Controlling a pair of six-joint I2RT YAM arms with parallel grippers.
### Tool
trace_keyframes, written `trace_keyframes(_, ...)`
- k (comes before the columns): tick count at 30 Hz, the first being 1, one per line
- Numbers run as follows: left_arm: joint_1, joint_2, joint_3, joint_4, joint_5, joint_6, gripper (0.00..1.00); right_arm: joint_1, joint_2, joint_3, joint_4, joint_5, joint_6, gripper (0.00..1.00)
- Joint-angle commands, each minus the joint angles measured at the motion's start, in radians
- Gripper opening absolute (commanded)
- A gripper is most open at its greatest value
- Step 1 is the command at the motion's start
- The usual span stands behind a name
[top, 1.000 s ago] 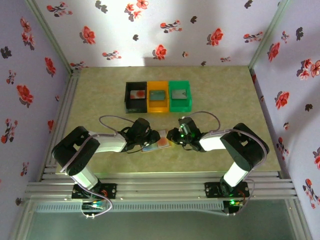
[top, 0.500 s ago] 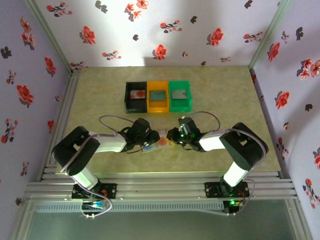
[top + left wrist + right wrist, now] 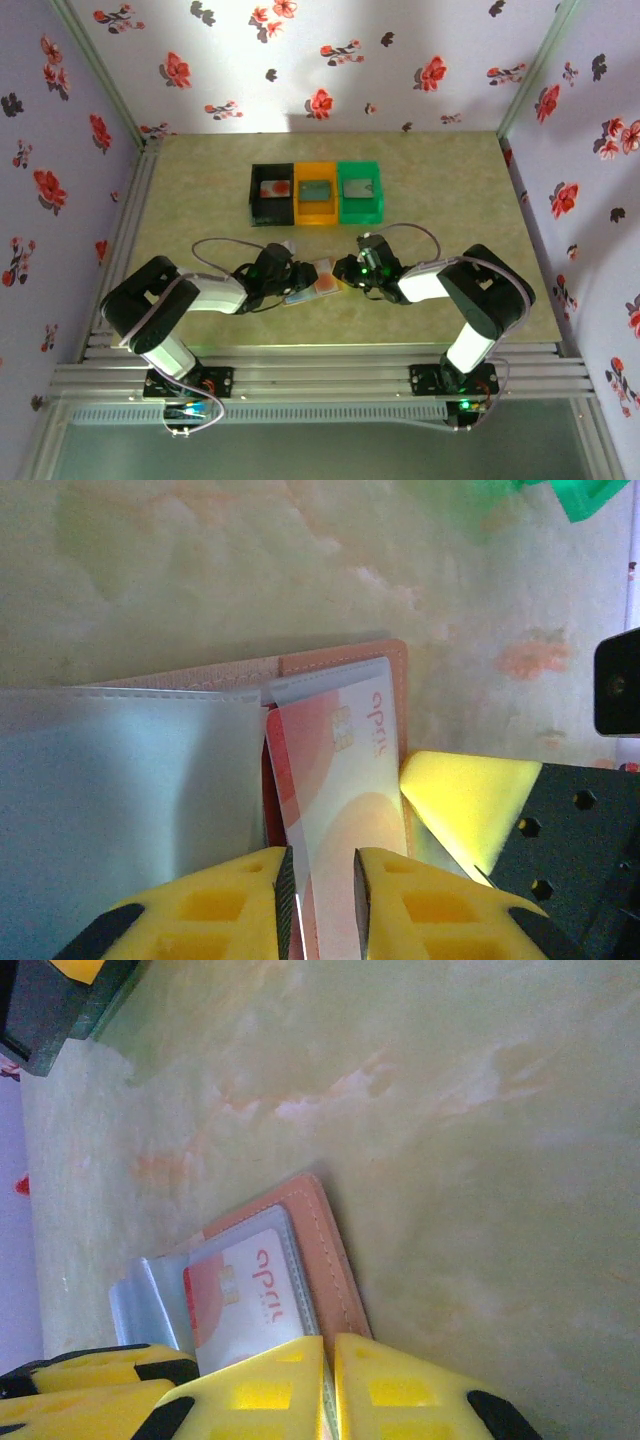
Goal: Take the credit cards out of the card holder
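Observation:
The card holder lies open on the table between both arms, pinkish-tan outside with clear sleeves. A white credit card with red and orange patches sticks askew out of its sleeve. My left gripper is part open over the card's near end, one pad on each side. My right gripper is shut on the holder's tan edge and sleeve, next to the card. From above, the left gripper and right gripper meet over the holder.
Black, orange and green bins stand in a row behind the holder, each with a card lying in it. Flowered walls close in the table on three sides. The arms' cables loop above the wrists.
The left arm has risen a little, its jaws slightly narrower over the card. The right arm and the holder have stayed put.

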Motion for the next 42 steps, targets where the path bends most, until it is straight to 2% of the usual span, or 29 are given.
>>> trace_keyframes(1, -0.006, -0.028, -0.006, 0.093, 0.009, 0.005, 0.25, 0.016, 0.034, -0.010, -0.012, -0.011, 0.014, 0.11)
trace_keyframes(5, -0.007, -0.023, -0.010, 0.127, 0.019, 0.002, 0.21, 0.017, 0.028, -0.013, -0.008, -0.012, 0.017, 0.11)
trace_keyframes(13, -0.006, -0.011, -0.029, 0.185, 0.028, -0.015, 0.20, 0.019, 0.030, -0.020, 0.012, -0.018, 0.027, 0.11)
trace_keyframes(17, -0.006, -0.007, -0.027, 0.198, 0.034, -0.014, 0.16, 0.020, 0.029, -0.022, 0.020, -0.022, 0.032, 0.11)
trace_keyframes(32, -0.006, 0.019, -0.016, 0.218, 0.049, -0.017, 0.15, 0.022, 0.019, -0.035, 0.034, -0.024, 0.039, 0.11)
trace_keyframes(42, -0.007, 0.022, 0.009, 0.097, 0.062, 0.011, 0.16, 0.022, 0.006, -0.035, 0.029, -0.022, 0.038, 0.11)
